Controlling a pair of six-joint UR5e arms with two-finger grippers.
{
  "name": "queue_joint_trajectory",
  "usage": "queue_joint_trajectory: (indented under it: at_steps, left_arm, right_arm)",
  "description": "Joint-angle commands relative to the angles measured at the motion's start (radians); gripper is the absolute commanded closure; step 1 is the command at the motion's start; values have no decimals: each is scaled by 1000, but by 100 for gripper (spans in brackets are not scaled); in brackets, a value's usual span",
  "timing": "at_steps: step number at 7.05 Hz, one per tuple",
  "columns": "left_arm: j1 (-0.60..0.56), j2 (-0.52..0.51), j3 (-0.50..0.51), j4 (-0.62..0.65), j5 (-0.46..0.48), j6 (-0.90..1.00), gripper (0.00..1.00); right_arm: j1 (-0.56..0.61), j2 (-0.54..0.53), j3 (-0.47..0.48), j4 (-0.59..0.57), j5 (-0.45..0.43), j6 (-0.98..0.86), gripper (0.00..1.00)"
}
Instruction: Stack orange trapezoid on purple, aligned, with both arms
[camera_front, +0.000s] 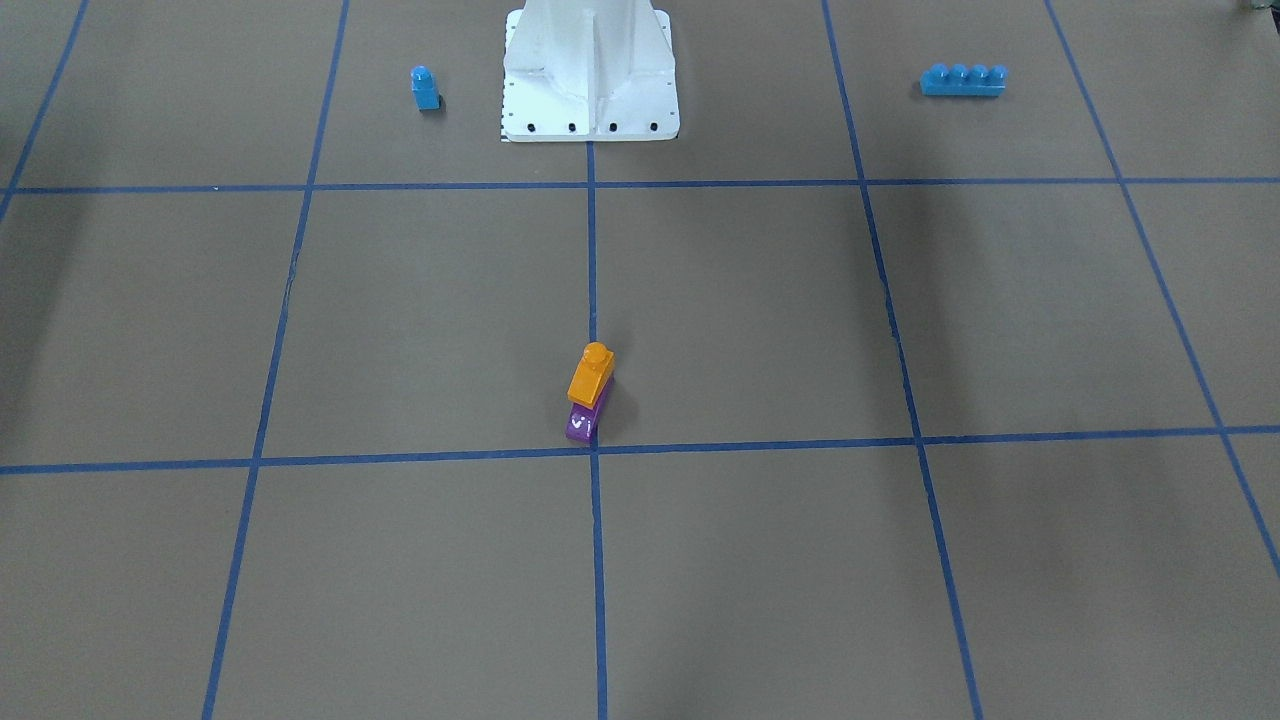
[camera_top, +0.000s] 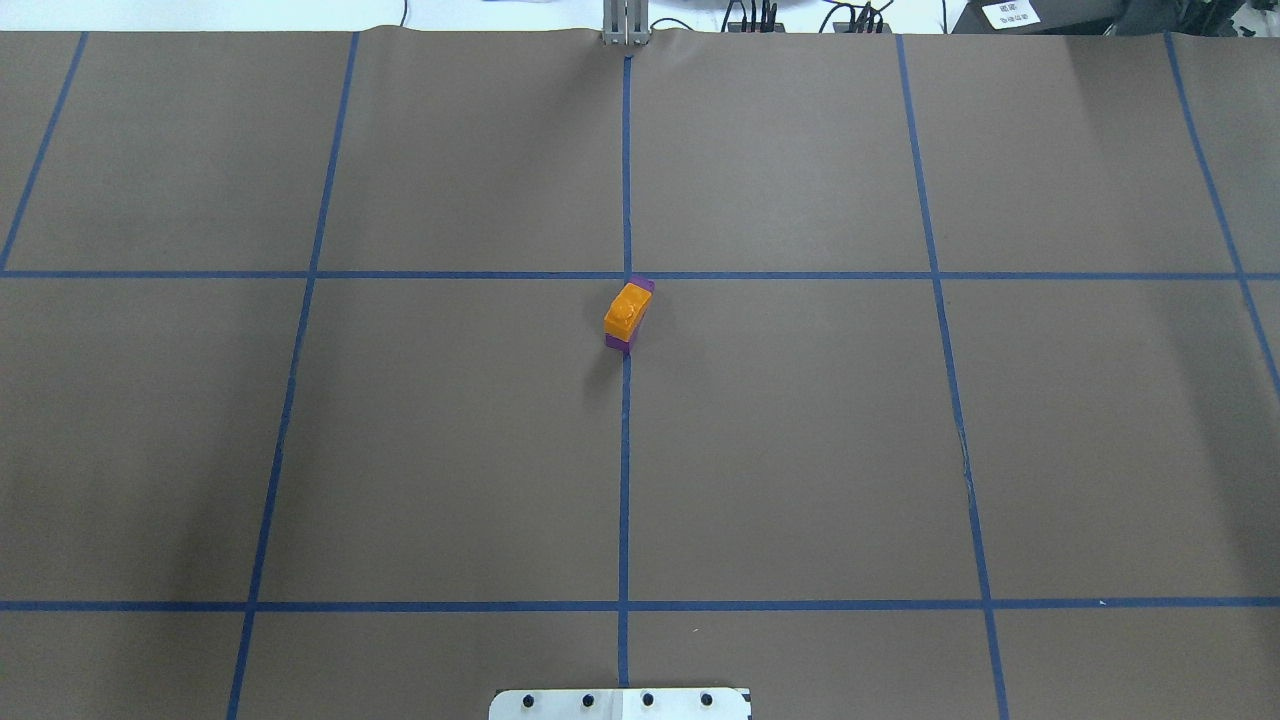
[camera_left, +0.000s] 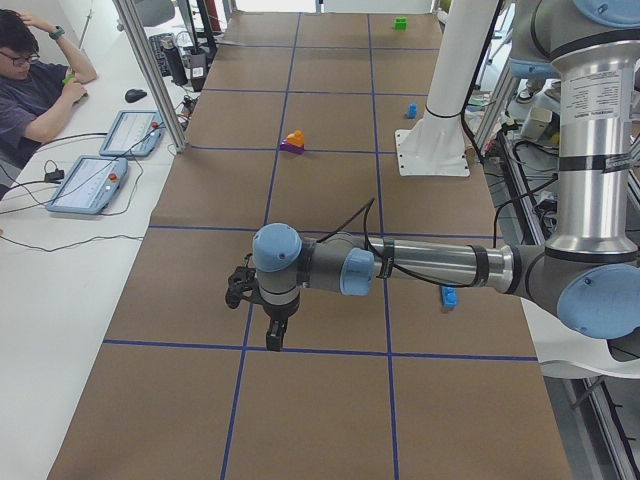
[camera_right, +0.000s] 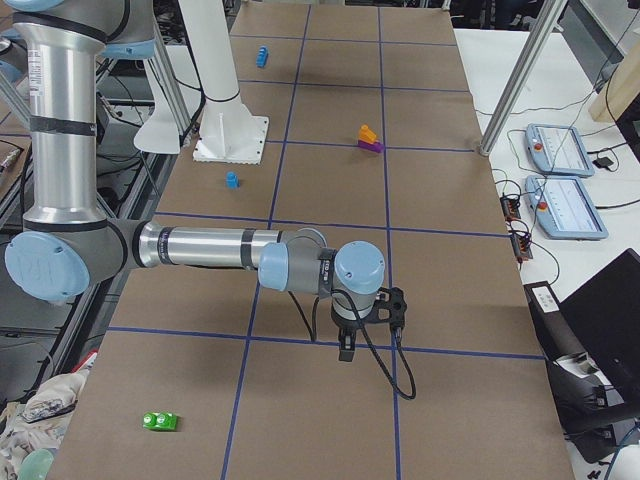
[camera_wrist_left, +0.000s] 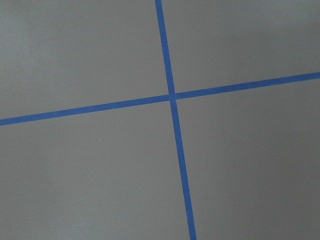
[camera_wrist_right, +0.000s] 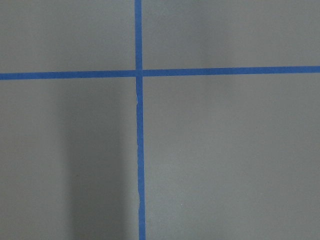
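The orange trapezoid (camera_front: 590, 372) sits on top of the purple brick (camera_front: 583, 422) near the table's middle, just by a tape crossing. Seen from overhead, the orange brick (camera_top: 626, 308) covers most of the purple one (camera_top: 620, 344), and purple peeks out at both ends. Both arms are far from the stack. The left gripper (camera_left: 272, 335) shows only in the exterior left view and the right gripper (camera_right: 346, 345) only in the exterior right view. Each hangs above the bare table, and it is wide open. The wrist views show only tape lines.
A small blue single-stud brick (camera_front: 425, 88) and a long blue four-stud brick (camera_front: 963, 79) stand on either side of the white pedestal (camera_front: 590, 70). A green brick (camera_right: 159, 421) lies near the table's right end. A person (camera_left: 35, 85) sits at a side desk.
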Motion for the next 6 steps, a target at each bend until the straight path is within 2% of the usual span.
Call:
queue_joint_trajectory:
  at_steps: [1, 6]
  left_arm:
    - [0, 2, 10, 1, 4, -3, 0]
    - [0, -1, 16, 0, 4, -14, 0]
  right_arm:
    - [0, 0, -2, -3, -2, 2, 0]
    - [0, 0, -3, 2, 3, 2, 0]
